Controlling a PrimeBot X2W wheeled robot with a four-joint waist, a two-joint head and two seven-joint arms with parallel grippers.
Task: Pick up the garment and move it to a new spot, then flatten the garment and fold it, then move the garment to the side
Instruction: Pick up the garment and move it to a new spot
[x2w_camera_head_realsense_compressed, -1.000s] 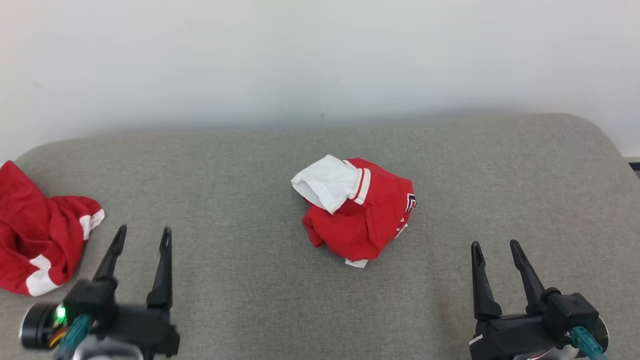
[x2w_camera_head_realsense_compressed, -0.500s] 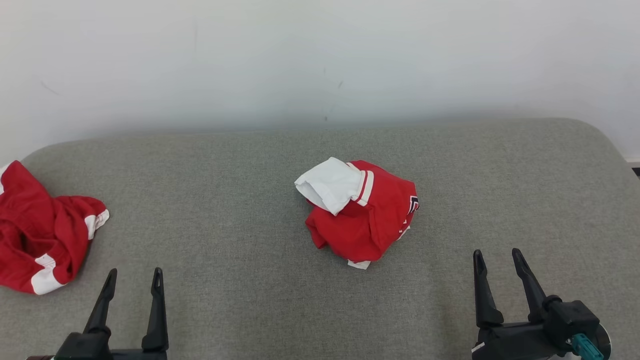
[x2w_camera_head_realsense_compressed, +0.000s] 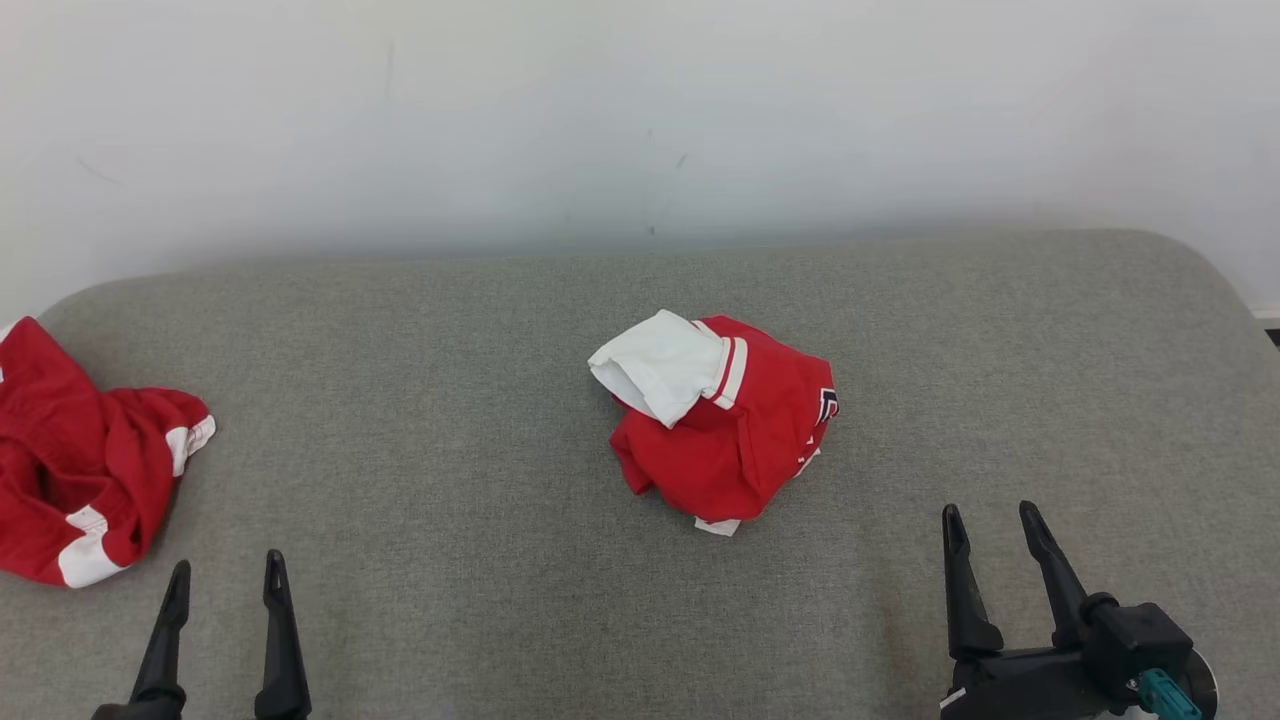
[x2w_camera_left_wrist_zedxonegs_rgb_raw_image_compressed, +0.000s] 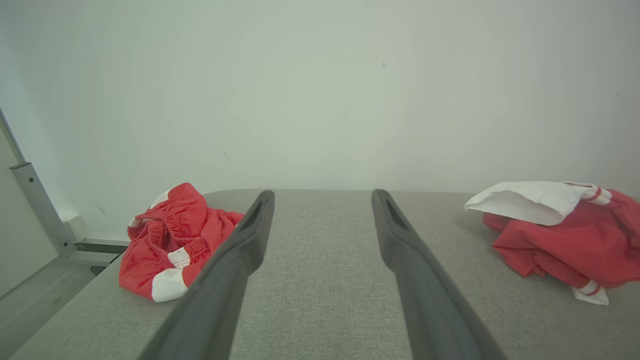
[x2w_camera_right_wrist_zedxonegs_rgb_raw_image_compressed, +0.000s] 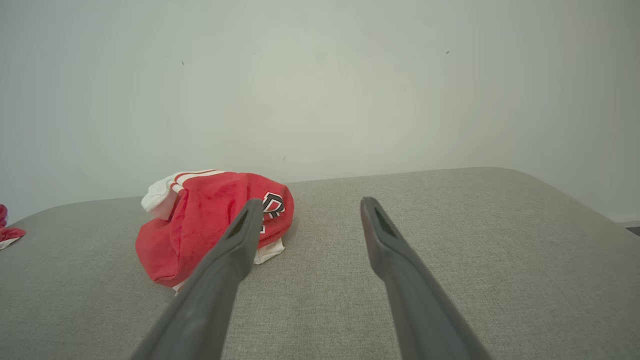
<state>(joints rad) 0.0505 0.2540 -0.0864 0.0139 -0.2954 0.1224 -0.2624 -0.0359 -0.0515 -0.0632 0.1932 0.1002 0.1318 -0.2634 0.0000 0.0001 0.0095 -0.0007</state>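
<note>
— Two garments on the table (x2w_camera_head_realsense_compressed: 450, 400), grey woven top. List them.
— Item one: garment (x2w_camera_head_realsense_compressed: 725, 430), red, with a white sleeve and a striped cuff. It lies crumpled in a heap at the table's middle, with dark lettering on its right side. Item two: other garment (x2w_camera_head_realsense_compressed: 80, 470), red with white patches, bunched at the left edge. The two lie well apart.
— And the hands?
— Near left: left hand (x2w_camera_head_realsense_compressed: 226, 562), fingers spread, nothing between them, over bare table between the two heaps and closer to the left one. Near right: right hand (x2w_camera_head_realsense_compressed: 989, 510), fingers likewise spread and empty. It sits right of the garment and nearer than it, not touching it.
— Backing?
— Pale wall (x2w_camera_head_realsense_compressed: 640, 120) behind the far edge, with a few small dark marks.
</note>
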